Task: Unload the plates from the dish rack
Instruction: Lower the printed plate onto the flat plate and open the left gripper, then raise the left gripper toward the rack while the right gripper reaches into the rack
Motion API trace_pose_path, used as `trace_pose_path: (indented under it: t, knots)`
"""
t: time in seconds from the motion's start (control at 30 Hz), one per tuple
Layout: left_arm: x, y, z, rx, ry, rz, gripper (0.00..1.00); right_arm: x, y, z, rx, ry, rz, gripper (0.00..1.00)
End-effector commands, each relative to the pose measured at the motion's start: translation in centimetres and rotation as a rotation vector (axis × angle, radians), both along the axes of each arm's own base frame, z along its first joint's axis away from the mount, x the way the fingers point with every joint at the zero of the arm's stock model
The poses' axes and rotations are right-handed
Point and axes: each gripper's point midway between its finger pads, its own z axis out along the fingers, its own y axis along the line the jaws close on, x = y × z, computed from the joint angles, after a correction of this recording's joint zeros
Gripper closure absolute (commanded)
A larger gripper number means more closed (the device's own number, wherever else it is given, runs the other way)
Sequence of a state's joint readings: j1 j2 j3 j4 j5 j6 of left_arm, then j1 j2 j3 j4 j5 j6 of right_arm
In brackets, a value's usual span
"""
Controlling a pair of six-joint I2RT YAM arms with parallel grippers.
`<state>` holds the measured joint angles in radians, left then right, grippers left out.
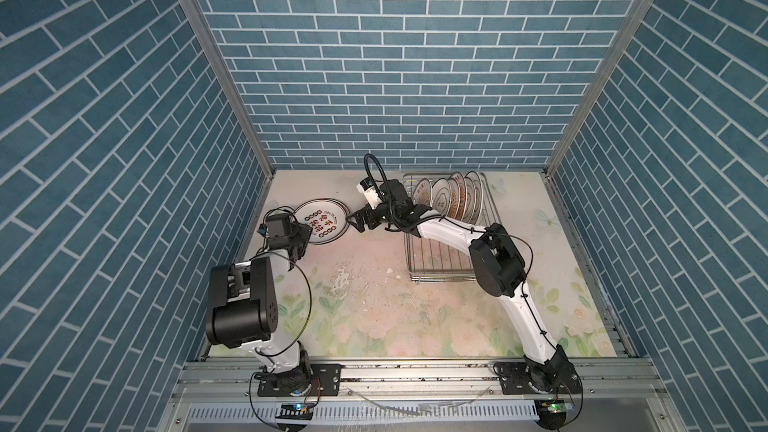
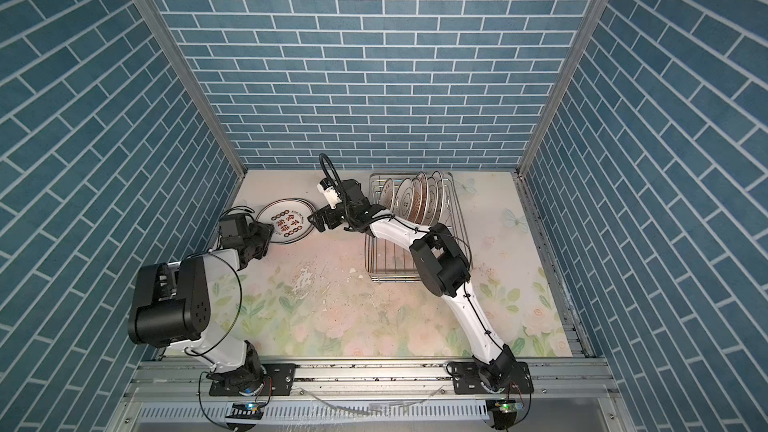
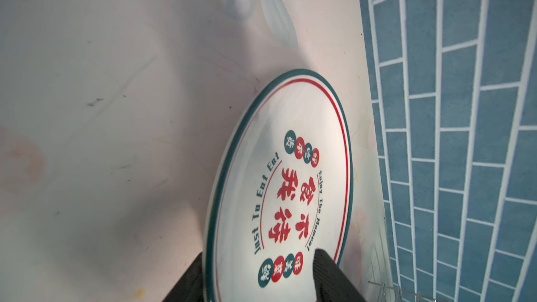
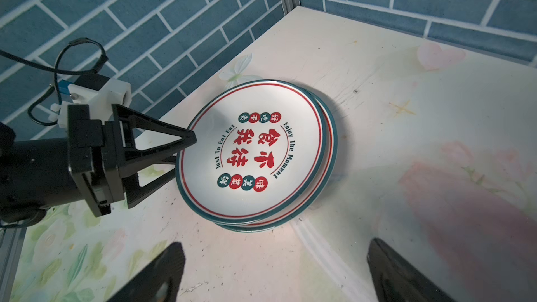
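Left gripper (image 4: 183, 154) has its two fingers apart, one over and one under the edge of the top plate (image 4: 252, 152). That plate lies flat on another plate (image 4: 330, 152) on the table (image 1: 374, 305). Right gripper (image 1: 358, 223) hangs just beside them, wide apart and empty. To the right, more plates (image 1: 453, 197) stand on edge in the silver dish rack (image 1: 440, 261).

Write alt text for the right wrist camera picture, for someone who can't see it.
Two white plates lie stacked on a floral table beside a blue brick wall, the top one printed with red characters. The left hand straddles its rim, fingers apart. The right hand is wide open and empty in the foreground.
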<state>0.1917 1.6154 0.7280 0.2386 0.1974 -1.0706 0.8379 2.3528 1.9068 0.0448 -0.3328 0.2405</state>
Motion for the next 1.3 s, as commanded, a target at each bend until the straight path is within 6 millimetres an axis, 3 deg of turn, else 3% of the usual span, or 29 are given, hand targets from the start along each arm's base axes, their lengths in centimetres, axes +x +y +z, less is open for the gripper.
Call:
trace_pose_path:
  t: [0.0,0.27,0.43,0.47,0.53,0.63,0.7,0.9,1.1,1.27]
  knots:
    - [-0.8,0.3,-0.1,0.056,0.093,-0.003,0.4,-0.3,0.5,1.5,0.038,0.012,-0.001,0.01]
    - [-1.1,-0.1,1.2,0.11,0.116,-0.003,0.4,-0.4,-0.1,1.8,0.037,-0.001,-0.014,0.01]
    - [-1.8,-0.5,3.6,0.146,0.054,0.013,0.38,-1.0,-0.5,3.3,0.055,-0.021,-0.007,0.01]
    - [-2.1,-0.7,4.2,0.168,0.044,0.012,0.37,-1.2,-0.8,3.8,0.057,-0.032,-0.007,0.01]
    - [-2.6,-1.1,5.7,0.204,0.014,0.003,0.22,-1.6,-1.4,4.6,0.057,-0.049,-0.008,0.01]
    - [-3.3,-2.2,7.7,0.233,-0.057,-0.013,0.08,-2.6,-2.6,6.5,0.064,-0.091,-0.011,0.01]
    - [-3.9,-3.2,9.3,0.261,-0.125,-0.037,0.0,-3.3,-3.6,7.3,0.059,-0.115,-0.022,0.01]
    - [-5.9,-6.7,12.9,0.332,-0.312,-0.137,0.0,-4.9,-6.5,10.0,0.051,-0.175,-0.073,0.01]
    - [-7.6,-9.9,15.0,0.346,-0.437,-0.265,0.0,-6.5,-10.7,12.4,0.065,-0.229,-0.161,0.01]
    - [-9.0,-14.9,17.6,0.274,-0.724,-0.502,0.0,-7.7,-14.0,13.5,0.039,-0.238,-0.234,0.01]
